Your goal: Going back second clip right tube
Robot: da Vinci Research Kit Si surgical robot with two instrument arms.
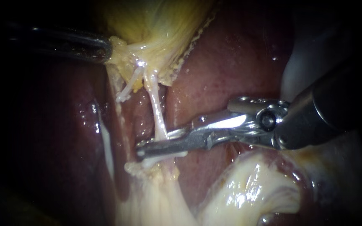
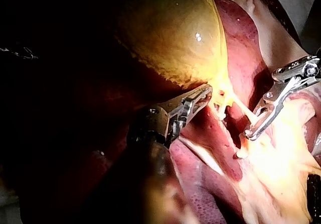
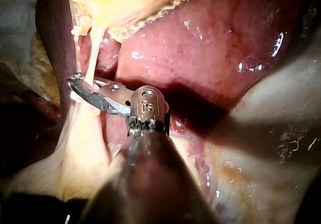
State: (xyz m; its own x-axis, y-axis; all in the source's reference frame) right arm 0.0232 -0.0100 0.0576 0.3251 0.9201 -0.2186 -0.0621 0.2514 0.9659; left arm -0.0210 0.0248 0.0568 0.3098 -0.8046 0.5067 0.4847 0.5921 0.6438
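Right tube [image 1: 156, 104]: running down centre frame; thin, pale, stretched taut, probably soft and easily torn.
Clip [image 1: 166, 157]: white, lying across the tube's foot, lower centre.
Right instrument [image 1: 152, 144]: reaching in from the right, jaws slightly spread, tube standing between them.
Hold: I'd grip only crosswise, near the foot.
Left instrument [image 1: 107, 50]: upper left, pinching the gallbladder [image 1: 156, 25].

Looking like a surgical bench rig: liver [image 1: 239, 58] and gallbladder [image 1: 160, 21] lying bare under tight endoscope lighting, surroundings fading to black, left instrument [image 1: 109, 51] and right instrument [image 1: 147, 150] reaching in as thin metal shafts from either side.
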